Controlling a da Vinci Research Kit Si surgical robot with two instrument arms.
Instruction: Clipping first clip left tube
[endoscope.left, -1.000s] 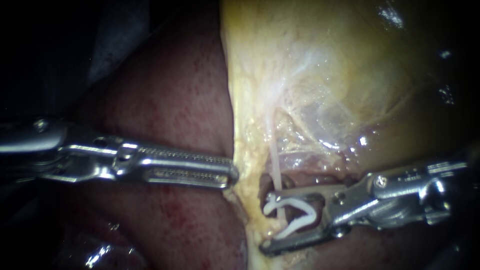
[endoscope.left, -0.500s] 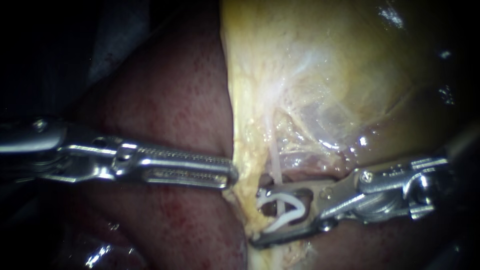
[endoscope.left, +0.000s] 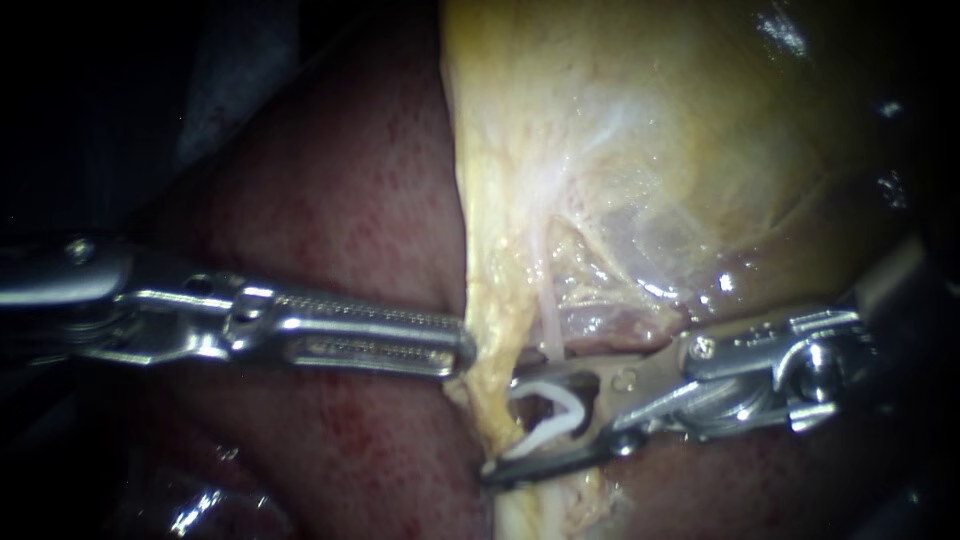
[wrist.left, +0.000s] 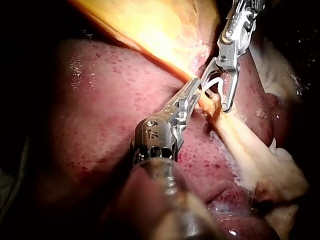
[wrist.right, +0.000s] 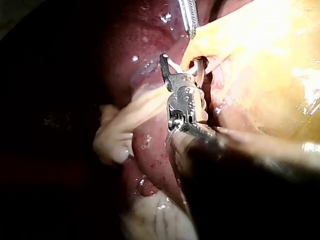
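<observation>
A thin pale tube (endoscope.left: 548, 325) runs down from the yellow gallbladder (endoscope.left: 650, 150) into the gap between my right instrument's jaws. My right instrument (endoscope.left: 500, 425) comes in from the right and holds a white clip (endoscope.left: 550, 410) between its jaws. The clip's two legs straddle the tube and stand partly apart. My left instrument (endoscope.left: 462, 350) lies level from the left, its jaws shut on the gallbladder's yellow edge. In the left wrist view its jaws (wrist.left: 194, 90) meet that edge right beside the clip (wrist.left: 212, 82). The right wrist view shows the clip (wrist.right: 175, 65) at the jaw tips.
Dark red liver (endoscope.left: 350, 200) fills the left half behind and under my left instrument. Pale fatty tissue (wrist.left: 260, 160) trails down from the gallbladder edge past the jaws. A shiny wet fold (endoscope.left: 200, 505) lies at the lower left.
My right instrument has slid left along the tissue, carrying the clip further over the tube. Its jaws and the clip's legs stand about as far apart as before. My left instrument has stayed still.
</observation>
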